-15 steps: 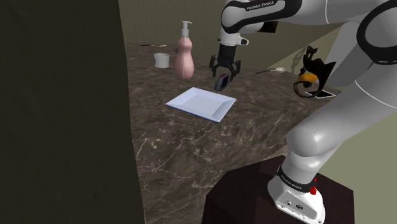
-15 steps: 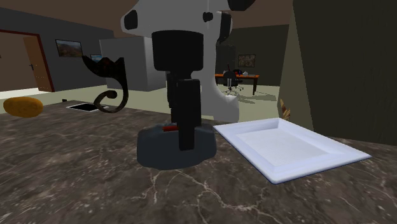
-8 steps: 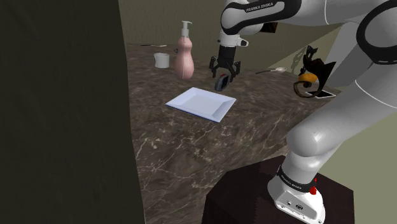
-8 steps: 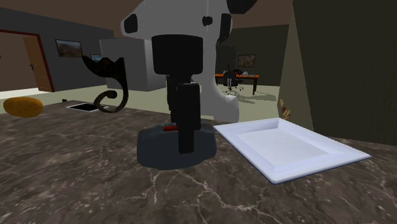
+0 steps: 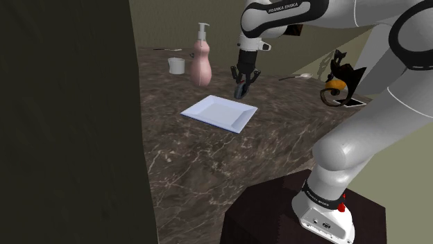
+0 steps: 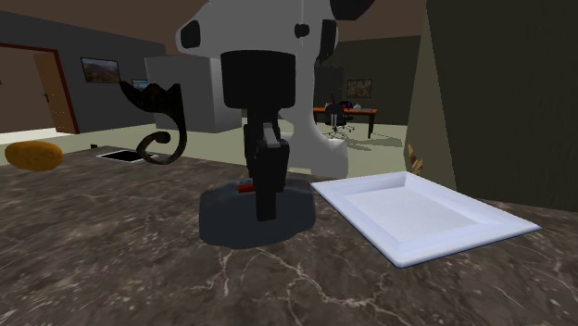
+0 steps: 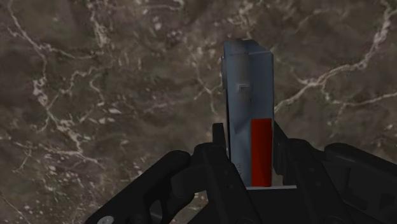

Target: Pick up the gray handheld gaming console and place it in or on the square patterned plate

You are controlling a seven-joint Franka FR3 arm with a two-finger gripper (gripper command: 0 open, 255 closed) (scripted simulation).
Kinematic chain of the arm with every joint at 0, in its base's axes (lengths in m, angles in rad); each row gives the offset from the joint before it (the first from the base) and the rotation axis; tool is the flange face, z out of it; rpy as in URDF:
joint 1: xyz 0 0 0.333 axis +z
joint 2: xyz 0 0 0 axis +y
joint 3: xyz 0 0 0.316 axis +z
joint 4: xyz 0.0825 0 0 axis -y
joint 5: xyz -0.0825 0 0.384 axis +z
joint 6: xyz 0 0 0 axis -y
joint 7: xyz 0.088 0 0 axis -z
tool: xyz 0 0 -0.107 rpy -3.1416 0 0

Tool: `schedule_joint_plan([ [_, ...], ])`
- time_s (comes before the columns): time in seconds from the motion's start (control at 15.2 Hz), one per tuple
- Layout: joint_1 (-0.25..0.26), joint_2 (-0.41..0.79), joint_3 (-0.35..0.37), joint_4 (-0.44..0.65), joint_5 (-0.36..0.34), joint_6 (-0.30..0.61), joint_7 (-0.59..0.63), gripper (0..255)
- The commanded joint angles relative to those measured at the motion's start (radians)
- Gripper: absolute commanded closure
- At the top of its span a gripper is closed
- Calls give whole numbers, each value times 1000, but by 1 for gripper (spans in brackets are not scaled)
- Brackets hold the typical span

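From beside and a little behind the dark box stand (image 5: 267, 215), we look down and across the dark veined marble counter (image 5: 201, 163) from some way off. Our second camera sits almost at counter level on the opposite side, close in and facing back at the arm. Both take in the white square plate (image 5: 218, 113) (image 6: 417, 218) and the black two-finger gripper (image 5: 240, 88) (image 6: 267, 199), while our wrist camera stares down its fingers (image 7: 219, 156) at the grey slab-shaped handheld console (image 7: 247, 76), hard above the counter.
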Motion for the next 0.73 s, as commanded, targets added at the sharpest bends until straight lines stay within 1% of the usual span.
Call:
schedule_joint_plan([
  [0.0,0,0,0,0,0,0,0,255],
  [0.13,0,0,0,0,0,0,0,255],
  [0.66,-2,4,-3,111,-3,-107,1,255],
])
